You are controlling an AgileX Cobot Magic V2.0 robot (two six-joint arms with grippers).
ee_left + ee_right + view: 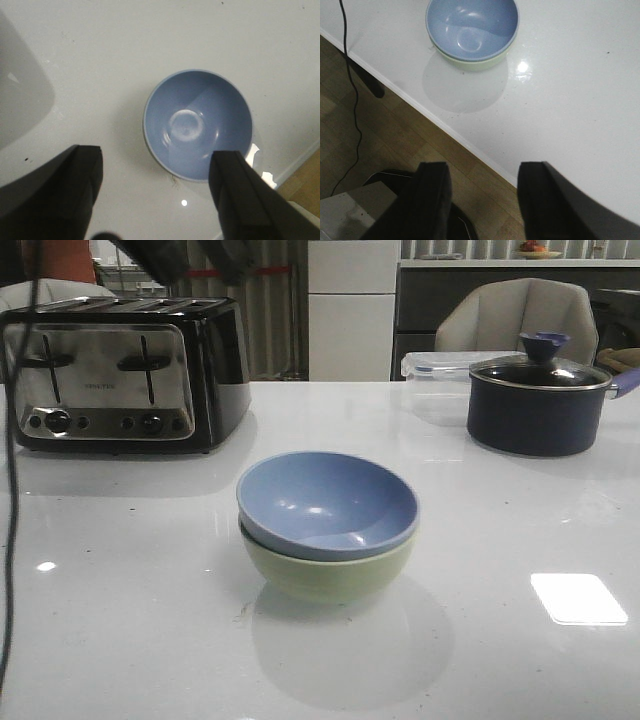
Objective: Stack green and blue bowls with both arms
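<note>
The blue bowl (328, 502) sits nested inside the green bowl (325, 575) on the white table, in the middle of the front view. From above, the left wrist view shows only the blue bowl (197, 124); the green one is hidden under it. The right wrist view shows the blue bowl (471, 27) with the green bowl's rim (475, 63) peeking out below. My left gripper (157, 167) hangs open high above the bowls, holding nothing. My right gripper (482, 182) is open and empty, over the table's front edge. Only the left gripper shows in the front view.
A chrome and black toaster (115, 375) stands at the back left. A dark navy lidded pot (540, 400) and a clear plastic container (435, 375) stand at the back right. A black cable (12, 540) hangs down the left side. The table edge (445, 122) borders wooden floor.
</note>
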